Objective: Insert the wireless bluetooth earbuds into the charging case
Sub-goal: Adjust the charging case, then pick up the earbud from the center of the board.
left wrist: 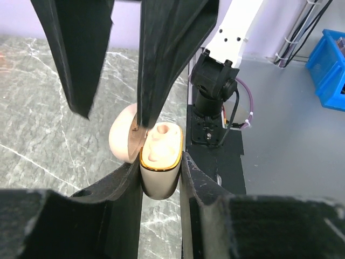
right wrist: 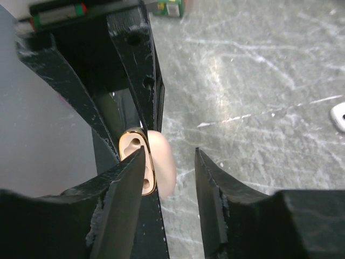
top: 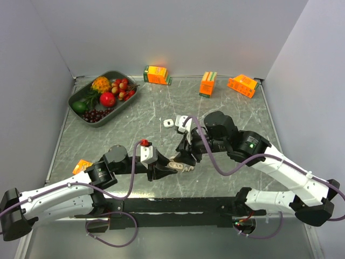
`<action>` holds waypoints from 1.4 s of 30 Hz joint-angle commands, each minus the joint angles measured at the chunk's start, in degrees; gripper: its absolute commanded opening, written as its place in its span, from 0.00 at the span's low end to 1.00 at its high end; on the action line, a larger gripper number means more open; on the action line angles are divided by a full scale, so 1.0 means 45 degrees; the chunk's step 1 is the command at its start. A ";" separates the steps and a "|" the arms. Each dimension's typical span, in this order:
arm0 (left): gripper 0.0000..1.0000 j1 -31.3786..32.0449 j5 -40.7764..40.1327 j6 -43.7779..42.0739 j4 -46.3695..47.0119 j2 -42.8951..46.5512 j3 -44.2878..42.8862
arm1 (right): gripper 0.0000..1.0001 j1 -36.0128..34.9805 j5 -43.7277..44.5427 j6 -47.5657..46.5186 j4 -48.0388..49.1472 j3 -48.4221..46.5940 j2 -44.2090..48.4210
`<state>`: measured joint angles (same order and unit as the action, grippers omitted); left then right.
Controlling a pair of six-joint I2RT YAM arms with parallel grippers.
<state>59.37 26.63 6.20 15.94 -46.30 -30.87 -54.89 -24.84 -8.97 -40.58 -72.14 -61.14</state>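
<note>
Left end effector [left wrist: 160,164] pinches the pale-beige, gold-rimmed charging case [left wrist: 159,186], lid [left wrist: 122,141] open; right end effector [right wrist: 170,154] seemingly parted around the lid.

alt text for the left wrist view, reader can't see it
The left gripper clamps a beige charging case with a gold rim, its lid open to the left. The right gripper reaches down from above, black fingers parted, one tip meeting the case at the hinge, over a grey marbled table.
</note>
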 commanded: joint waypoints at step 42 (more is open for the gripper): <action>0.01 0.0321 -0.7499 0.2900 0.2688 0.5445 0.4400 | 0.55 0.1729 0.7920 1.6662 0.4565 0.9626 0.0328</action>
<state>60.38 -2.02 20.18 26.70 -23.31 -11.11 -47.62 6.11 56.45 -21.93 -27.33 -60.12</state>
